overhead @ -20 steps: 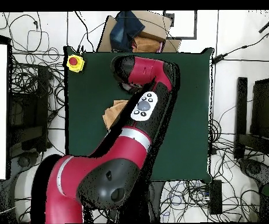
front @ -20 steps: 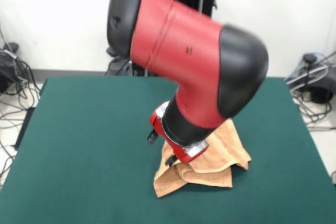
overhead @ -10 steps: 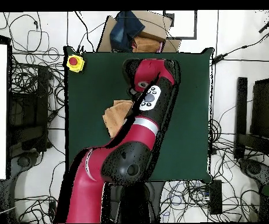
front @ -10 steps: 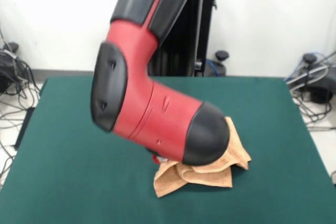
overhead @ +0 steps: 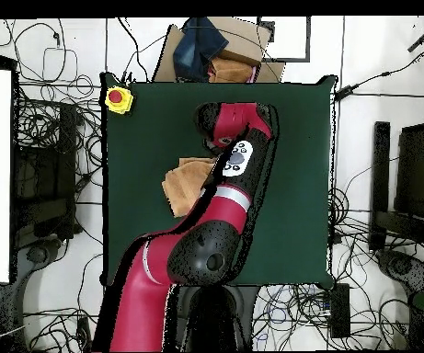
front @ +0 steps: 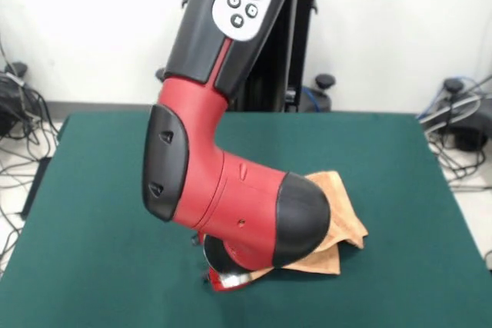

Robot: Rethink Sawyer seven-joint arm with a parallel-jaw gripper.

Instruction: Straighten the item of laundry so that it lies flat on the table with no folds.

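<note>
Towel point(front: 338, 213) bunched, not flat yet
Folds remain, right of worktop point(front: 108, 190) centre; arm covers part; hand point(front: 223, 278) low at near edge, gripper open.

The red and black arm point(front: 223, 190) bends low over the green bench point(front: 100, 190), covering most of the crumpled orange-tan towel point(front: 342, 217) that lies behind its elbow.

White wall point(front: 92, 28), pale floor point(overhead: 358, 165), tangled cables point(overhead: 40, 129), cardboard box point(overhead: 243, 55).
</note>
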